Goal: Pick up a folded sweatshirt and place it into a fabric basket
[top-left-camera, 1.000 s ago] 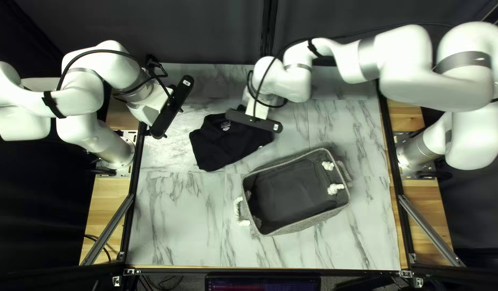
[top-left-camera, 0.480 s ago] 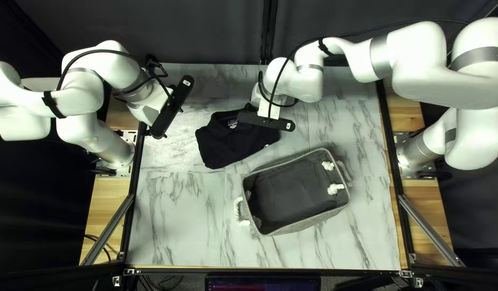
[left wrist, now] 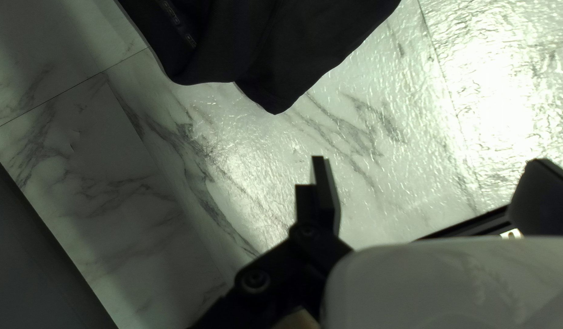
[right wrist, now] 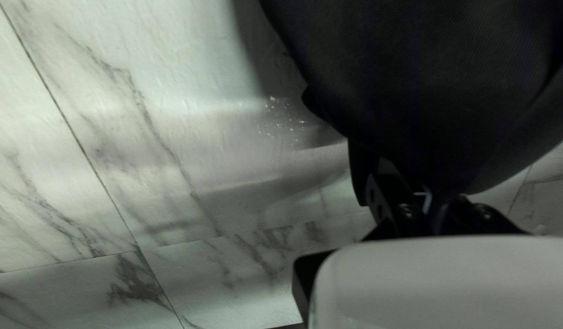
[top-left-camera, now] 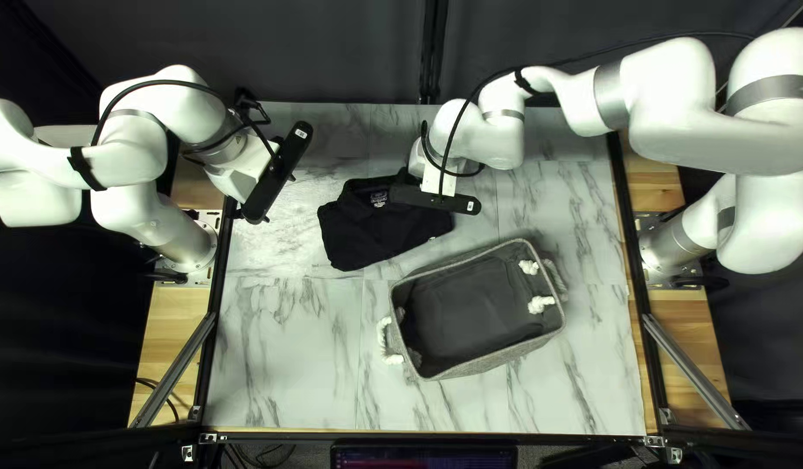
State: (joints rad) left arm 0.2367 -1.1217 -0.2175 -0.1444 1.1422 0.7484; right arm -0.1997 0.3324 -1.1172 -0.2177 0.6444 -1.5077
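Top left view: basket (top-left-camera: 506, 356) | right wrist view: pinched sweatshirt (right wrist: 440, 79)

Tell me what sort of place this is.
Probably a robotics lab or test station: two white robot arms stand at opposite sides of a marble-patterned table, with a dark curtain behind it.

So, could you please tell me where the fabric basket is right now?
In the top left view, the fabric basket sits right of centre, below and to the right of the black sweatshirt, with my right arm's base farther right.
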